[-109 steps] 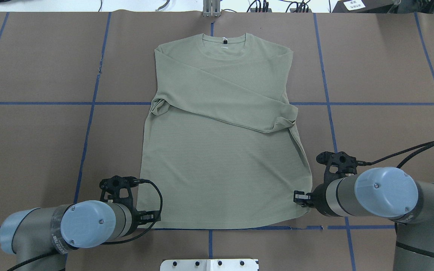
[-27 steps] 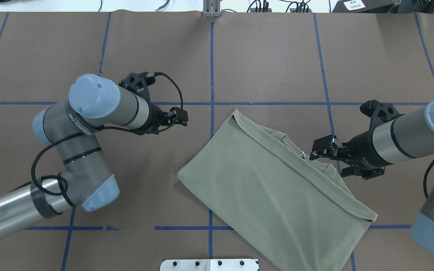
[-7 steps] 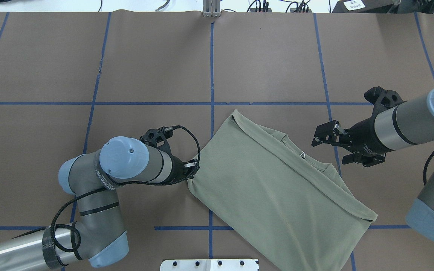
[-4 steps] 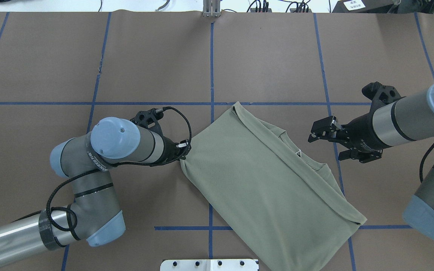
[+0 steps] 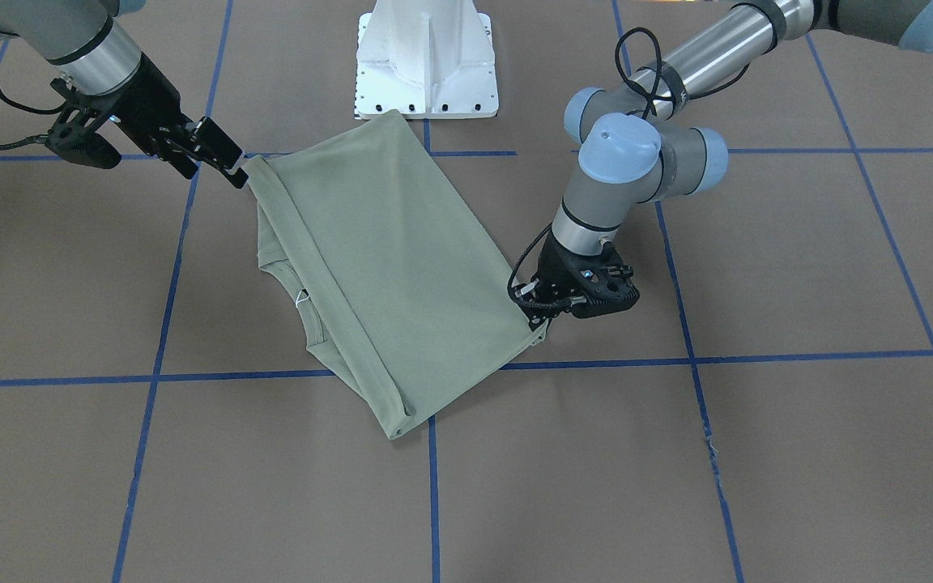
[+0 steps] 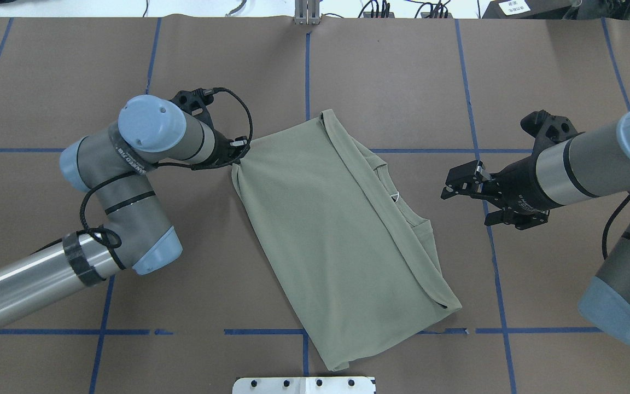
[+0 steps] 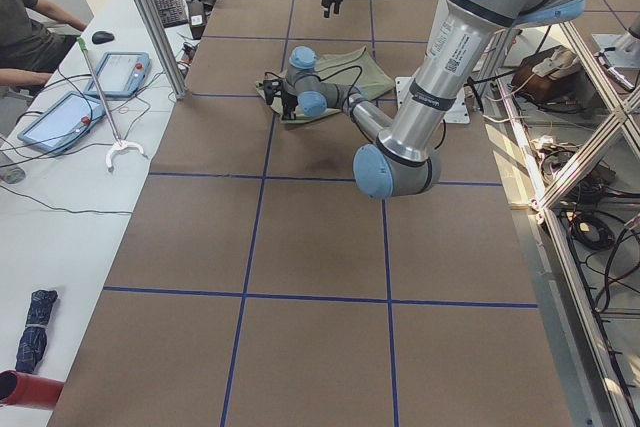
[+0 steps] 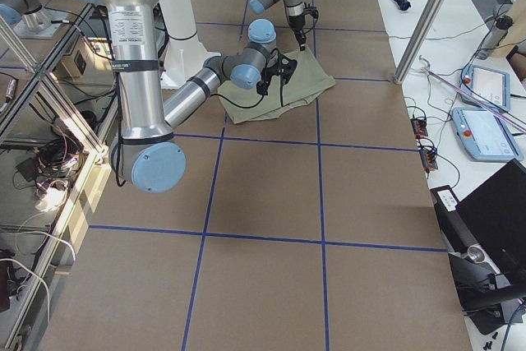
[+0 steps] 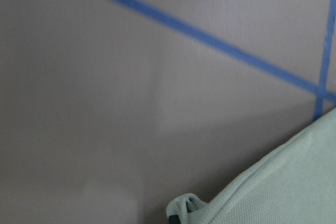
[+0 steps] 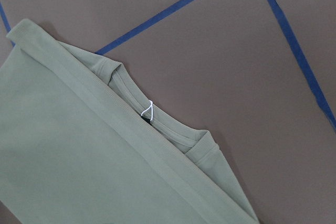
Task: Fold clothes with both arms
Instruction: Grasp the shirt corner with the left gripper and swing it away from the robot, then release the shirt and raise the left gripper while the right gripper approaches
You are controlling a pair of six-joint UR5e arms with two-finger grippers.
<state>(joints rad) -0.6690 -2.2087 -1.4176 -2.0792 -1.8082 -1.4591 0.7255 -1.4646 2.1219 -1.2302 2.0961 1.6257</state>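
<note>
Left end effector (image 6: pixel 240 149) pinches the shirt (image 6: pixel 337 241) at its upper-left corner; right end effector (image 6: pixel 451 185), centre-right, is spread wide and empty.

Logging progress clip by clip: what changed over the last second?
The left gripper, shut on a corner of the shirt, has dragged it forward and leftward, swinging the shirt clockwise in the overhead view. The right gripper stays open, off the cloth; the shirt stays folded.

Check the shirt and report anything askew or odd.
The shirt lies skewed, diagonal to the blue tape lines. The fold is uneven: the collar sticks out past the folded edge. The left gripper pinches one corner, bunching it.
</note>
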